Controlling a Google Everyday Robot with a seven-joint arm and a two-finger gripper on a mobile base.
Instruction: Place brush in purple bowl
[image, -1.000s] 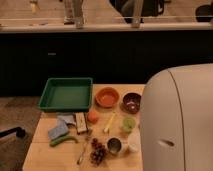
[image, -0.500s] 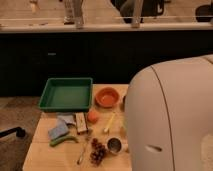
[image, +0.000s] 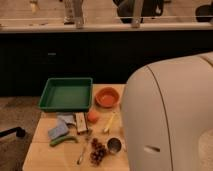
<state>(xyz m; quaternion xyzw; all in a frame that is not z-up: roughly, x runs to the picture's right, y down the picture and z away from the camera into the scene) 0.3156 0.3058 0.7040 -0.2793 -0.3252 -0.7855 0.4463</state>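
A white arm casing (image: 170, 115) fills the near right, hiding that side of the wooden table (image: 40, 155); the gripper is out of view; a green tray (image: 66, 93) sits far left, an orange bowl (image: 107, 97) just right of it

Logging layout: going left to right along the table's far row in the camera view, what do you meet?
Green tray, orange bowl, white robot arm housing. The end effector is out of view.
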